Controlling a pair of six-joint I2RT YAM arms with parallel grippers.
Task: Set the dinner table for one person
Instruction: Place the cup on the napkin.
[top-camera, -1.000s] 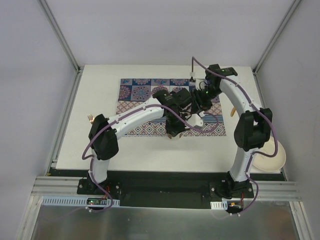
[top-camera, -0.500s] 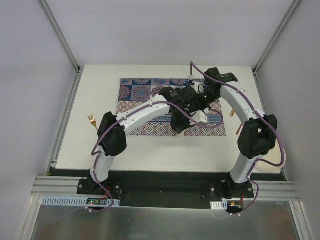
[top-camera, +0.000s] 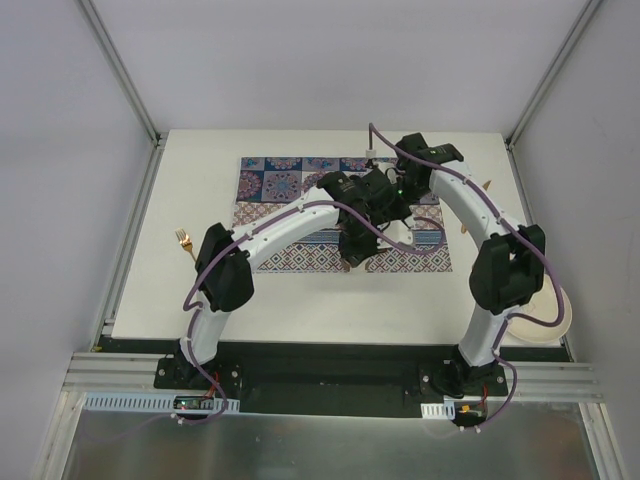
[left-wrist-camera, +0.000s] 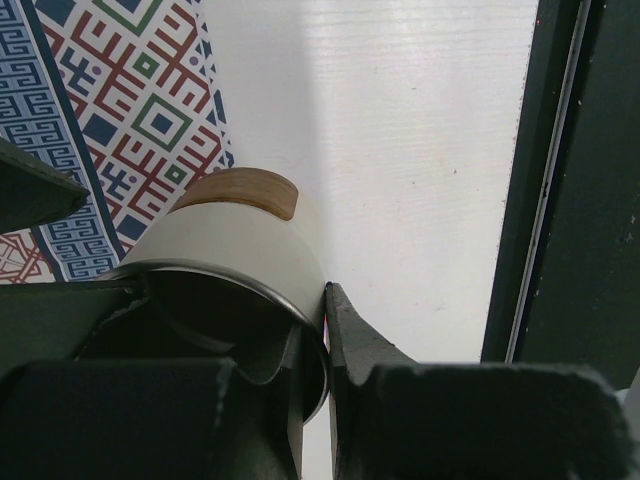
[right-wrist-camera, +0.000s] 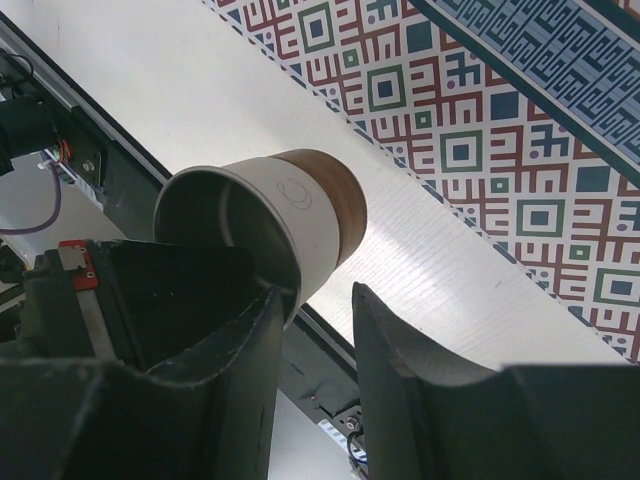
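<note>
White-walled with a wooden base, the cup is pinched by its metal rim in my left gripper over the placemat edge, right of centre on the worktop. My right gripper stands half-spread beside it, holding nothing. I'd set it down level, base first, before releasing; no readable writing, only a faint round mark.

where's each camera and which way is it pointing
Top: above and behind the bases, looking down on the table; left arm and right arm show.
Left wrist: on the left arm, looking past the left hand at the cup it pinches.
Right wrist: on the right arm, looking past the open right hand at that cup.
Shared: both wrists see the cup and placemat.
</note>
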